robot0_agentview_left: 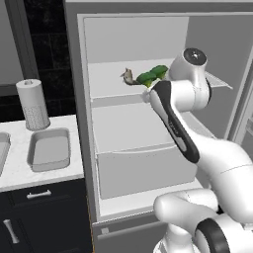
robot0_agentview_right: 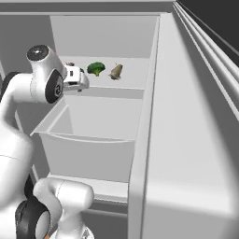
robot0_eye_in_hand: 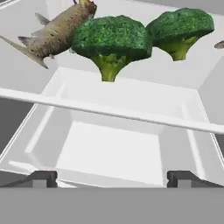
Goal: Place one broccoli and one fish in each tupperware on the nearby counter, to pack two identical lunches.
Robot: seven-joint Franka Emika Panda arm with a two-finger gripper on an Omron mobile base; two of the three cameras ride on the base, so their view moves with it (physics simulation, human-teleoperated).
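Observation:
On the upper shelf of the open fridge lie two broccoli heads, one nearer [robot0_eye_in_hand: 111, 39] and one to the right [robot0_eye_in_hand: 181, 28], and a brown fish [robot0_eye_in_hand: 57, 30] to the left. A sliver of a second fish [robot0_eye_in_hand: 218, 44] peeks in at the right edge. From the base views I see a broccoli [robot0_agentview_left: 153, 75] [robot0_agentview_right: 95, 68] and a fish [robot0_agentview_left: 128, 76] [robot0_agentview_right: 115, 71]. My gripper [robot0_eye_in_hand: 113, 178] is open and empty, in front of and slightly above the shelf. One grey tupperware [robot0_agentview_left: 49, 148] sits empty on the marble counter [robot0_agentview_left: 20, 175]; another grey tray's edge [robot0_agentview_left: 2, 150] shows at the left border.
A paper towel roll [robot0_agentview_left: 33, 104] stands behind the tupperware. The shelf's front edge [robot0_eye_in_hand: 109, 111] crosses below the food, with a pale drawer [robot0_eye_in_hand: 109, 144] under it. The open fridge door [robot0_agentview_right: 196, 140] stands close on the right.

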